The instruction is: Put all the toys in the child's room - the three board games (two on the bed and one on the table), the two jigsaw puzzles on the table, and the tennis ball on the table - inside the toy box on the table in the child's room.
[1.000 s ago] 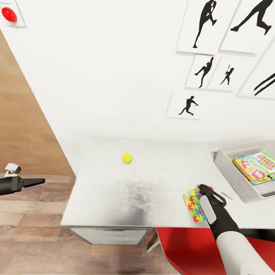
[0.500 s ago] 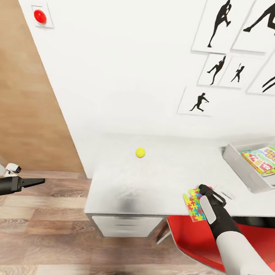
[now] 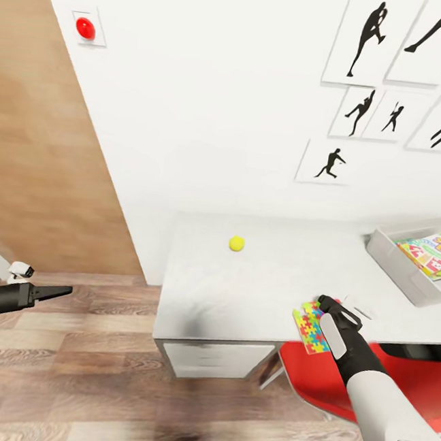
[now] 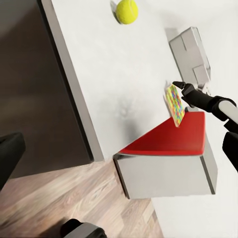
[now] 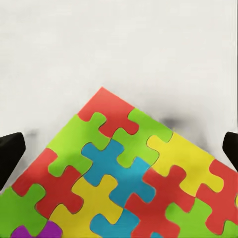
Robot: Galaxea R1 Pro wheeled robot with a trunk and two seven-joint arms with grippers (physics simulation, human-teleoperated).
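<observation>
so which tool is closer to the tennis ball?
Right. The right tool is at the table's front edge holding a jigsaw puzzle, diagonally across from the tennis ball. The left tool hangs over the floor, well off the table.

table (image 3: pixel 252 299) against the wall; tennis ball (image 3: pixel 237 243) on its top, left of centre, well apart from the rest; toy box (image 3: pixel 406 272) at the far right end — board games (image 3: pixel 434 254) inside it; jigsaw puzzle (image 3: pixel 310 326) at the front edge, between ball and box; chair (image 3: pixel 315 382) tucked below, right of the drawers (image 3: pixel 218 361)
</observation>
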